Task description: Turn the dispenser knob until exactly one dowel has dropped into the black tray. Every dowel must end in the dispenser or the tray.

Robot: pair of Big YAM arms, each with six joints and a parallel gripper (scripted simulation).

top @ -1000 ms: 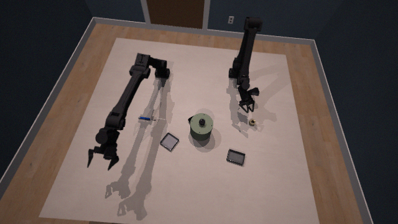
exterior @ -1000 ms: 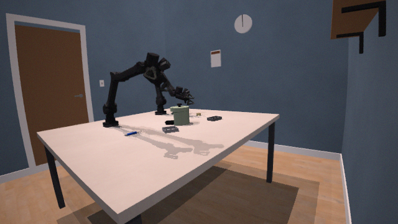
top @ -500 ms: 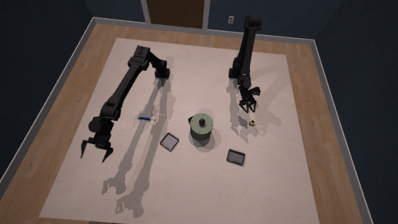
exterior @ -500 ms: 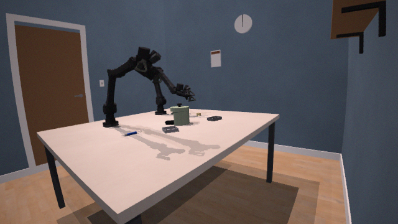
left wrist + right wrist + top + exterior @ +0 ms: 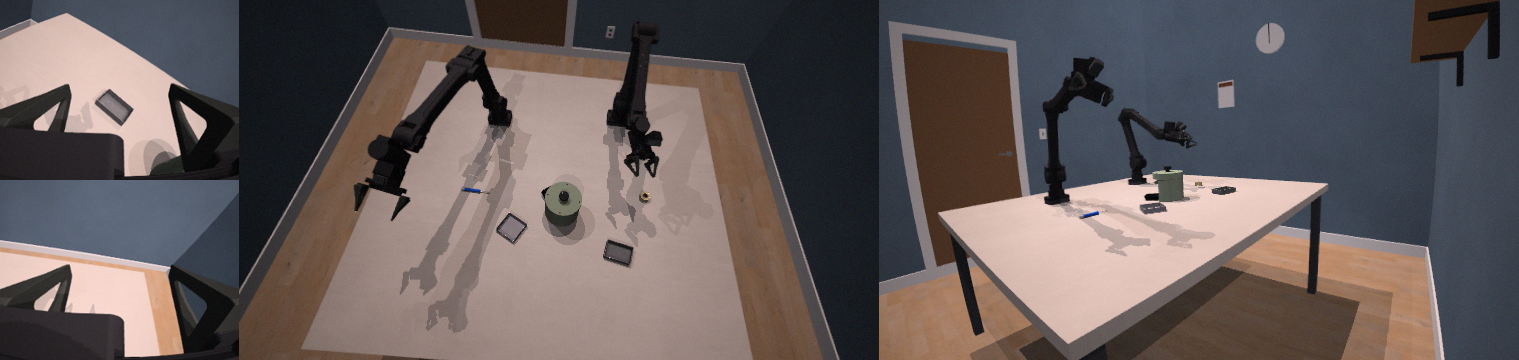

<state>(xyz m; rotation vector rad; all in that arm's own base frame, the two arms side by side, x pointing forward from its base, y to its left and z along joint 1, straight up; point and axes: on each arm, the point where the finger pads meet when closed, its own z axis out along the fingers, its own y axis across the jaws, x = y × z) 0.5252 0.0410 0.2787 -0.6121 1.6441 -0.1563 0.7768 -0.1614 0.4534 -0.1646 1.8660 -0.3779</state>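
Observation:
The dispenser (image 5: pixel 563 202) is a green cylinder with a black knob (image 5: pixel 564 196) on top, standing mid-table; it also shows in the exterior view (image 5: pixel 1169 184). Two black trays lie in front of it, one (image 5: pixel 511 227) to its left and one (image 5: pixel 618 252) to its right. No dowel is visible. My left gripper (image 5: pixel 643 170) is open and empty, hovering behind and right of the dispenser; its wrist view shows a tray (image 5: pixel 113 106) between the fingers. My right gripper (image 5: pixel 376 210) (image 5: pixel 1106 95) is open and empty, raised high over the table's left side.
A blue pen (image 5: pixel 474 190) lies left of the dispenser. A small brass nut (image 5: pixel 645 196) lies on the table below my left gripper. The right wrist view (image 5: pixel 119 270) shows only the table edge, floor and wall.

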